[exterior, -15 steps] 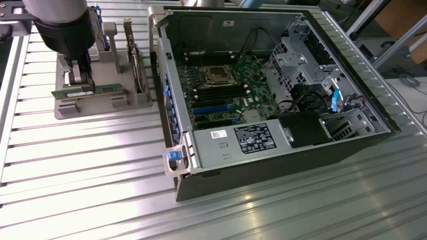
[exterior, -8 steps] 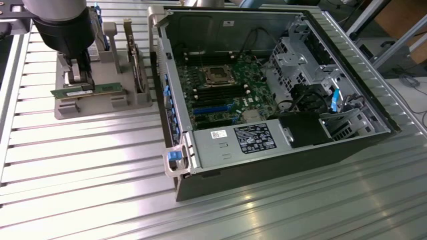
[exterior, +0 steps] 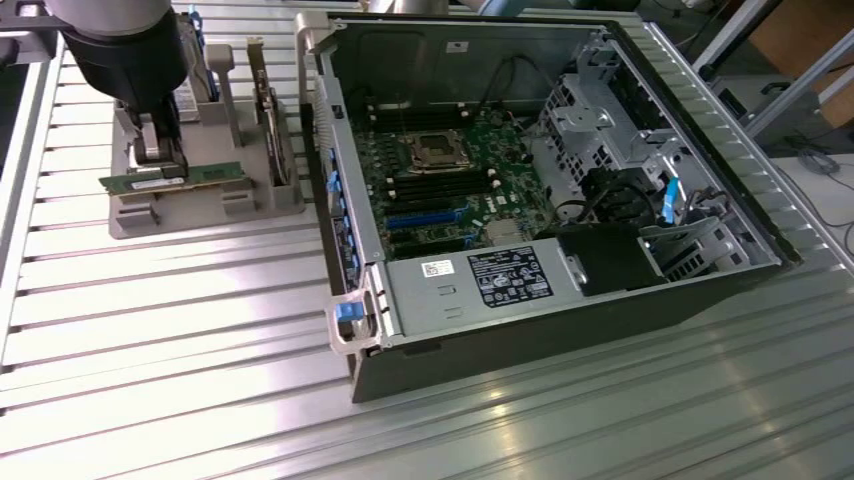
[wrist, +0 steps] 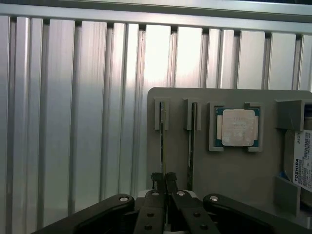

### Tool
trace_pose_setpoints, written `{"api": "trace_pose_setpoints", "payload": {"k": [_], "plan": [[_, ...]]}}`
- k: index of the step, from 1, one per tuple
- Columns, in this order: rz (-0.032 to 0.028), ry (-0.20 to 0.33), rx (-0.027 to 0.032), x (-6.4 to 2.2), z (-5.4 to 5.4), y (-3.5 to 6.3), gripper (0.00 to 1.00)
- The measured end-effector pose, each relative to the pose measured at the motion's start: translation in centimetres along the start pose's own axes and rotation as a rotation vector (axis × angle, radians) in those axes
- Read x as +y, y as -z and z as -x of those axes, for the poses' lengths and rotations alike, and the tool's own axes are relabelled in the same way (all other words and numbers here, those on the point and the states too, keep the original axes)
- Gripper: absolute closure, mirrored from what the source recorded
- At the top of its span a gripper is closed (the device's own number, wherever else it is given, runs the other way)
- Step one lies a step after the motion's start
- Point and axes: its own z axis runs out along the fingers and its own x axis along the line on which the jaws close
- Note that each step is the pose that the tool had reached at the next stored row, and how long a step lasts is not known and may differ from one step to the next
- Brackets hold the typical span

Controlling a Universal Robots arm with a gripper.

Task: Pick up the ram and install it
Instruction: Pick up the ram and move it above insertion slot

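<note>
The ram (exterior: 200,177) is a long green stick standing on edge along the front of the grey holder (exterior: 187,208), at the exterior view's left. My gripper (exterior: 160,158) comes down on it from above, black fingers on either side of it. In the wrist view the ram (wrist: 162,141) is a thin dark edge running from the holder's slot into my gripper (wrist: 163,178), whose fingers (wrist: 171,181) are pressed together on it. I cannot tell whether the ram has left its slot.
The open computer case (exterior: 350,330) lies at the exterior view's right, with the motherboard (exterior: 447,190), a labelled power supply (exterior: 467,285) and drive cages inside. The holder (wrist: 234,165) also carries a square silver processor chip (wrist: 237,127), a hard drive (wrist: 302,168) and another thin board (wrist: 191,141).
</note>
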Motion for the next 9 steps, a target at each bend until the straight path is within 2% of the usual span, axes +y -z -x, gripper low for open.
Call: {"api": "trace_pose_setpoints", "payload": {"k": [9], "plan": [[0.0000, 0.000, 0.0000, 0.02, 0.00, 0.61, 0.88]]}}
